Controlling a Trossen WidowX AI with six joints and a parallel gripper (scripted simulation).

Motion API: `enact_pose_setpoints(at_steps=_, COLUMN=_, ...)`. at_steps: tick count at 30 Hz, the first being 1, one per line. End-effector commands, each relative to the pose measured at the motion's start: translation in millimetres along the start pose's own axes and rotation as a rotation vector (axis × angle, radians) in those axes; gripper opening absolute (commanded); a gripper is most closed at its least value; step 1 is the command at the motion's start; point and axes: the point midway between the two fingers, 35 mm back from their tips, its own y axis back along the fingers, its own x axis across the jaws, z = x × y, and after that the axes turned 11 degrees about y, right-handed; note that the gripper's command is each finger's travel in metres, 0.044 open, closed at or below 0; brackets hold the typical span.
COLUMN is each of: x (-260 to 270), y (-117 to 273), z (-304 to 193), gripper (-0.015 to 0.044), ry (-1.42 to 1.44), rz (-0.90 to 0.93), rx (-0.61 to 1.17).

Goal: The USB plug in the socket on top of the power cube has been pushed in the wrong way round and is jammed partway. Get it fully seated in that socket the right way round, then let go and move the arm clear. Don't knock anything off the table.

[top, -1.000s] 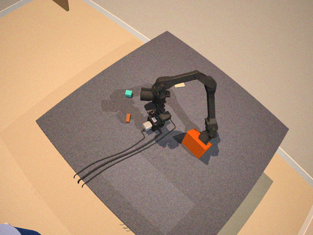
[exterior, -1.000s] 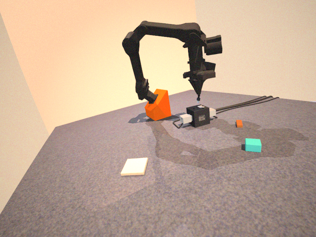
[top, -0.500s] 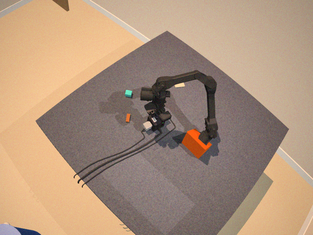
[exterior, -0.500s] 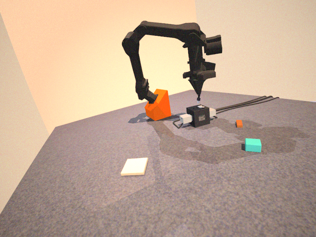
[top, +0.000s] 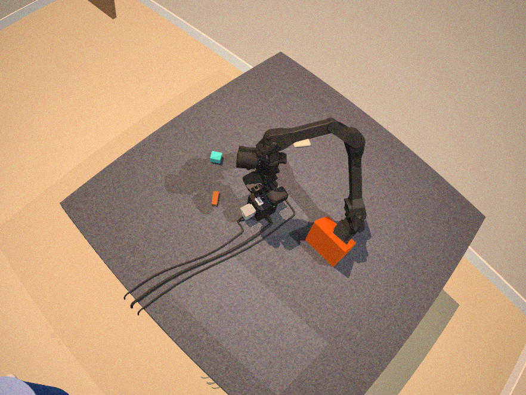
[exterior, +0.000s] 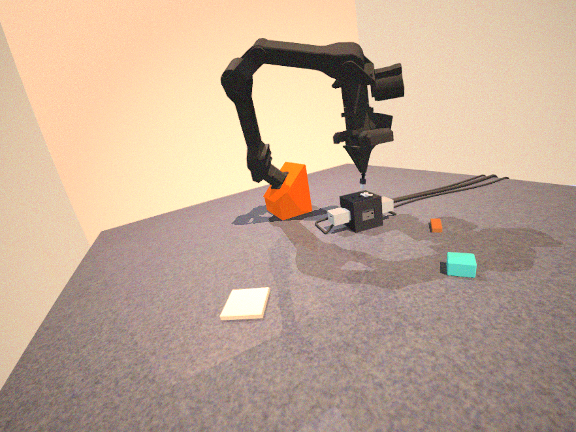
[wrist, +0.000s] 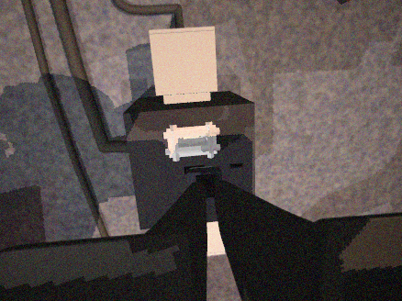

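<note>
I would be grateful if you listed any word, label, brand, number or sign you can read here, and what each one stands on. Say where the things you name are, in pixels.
No readable text on anything in view.
Power cube (top: 266, 213) (exterior: 351, 215) (wrist: 151, 195): a tiny green spot in the top view, too small to make out.
Teal block (top: 215, 157) (exterior: 461, 265): none seen.

On the table, by exterior view, with the power cube as landmark: against its left side, a plug; against its right, another plug. On top, a frame-shaped piece. Behind left, the arm mount. Before and left, a tile; before and right, a block; to the right, a bar.
</note>
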Motion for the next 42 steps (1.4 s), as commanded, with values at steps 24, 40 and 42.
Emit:
enact_pose_setpoints(at_steps=24, x=1.5, y=-4.2, z=1.1, gripper=0.0, ry=0.011, rz=-0.001, rx=-0.035)
enact_pose_setpoints(at_steps=40, x=1.6, y=-6.1, z=1.6, gripper=0.0, ry=0.014, rz=-0.004, rx=-0.054)
enact_pose_setpoints(at_steps=42, x=1.6, y=-6.3, z=1.6, gripper=0.0, ry=0.014, rz=-0.005, rx=-0.057)
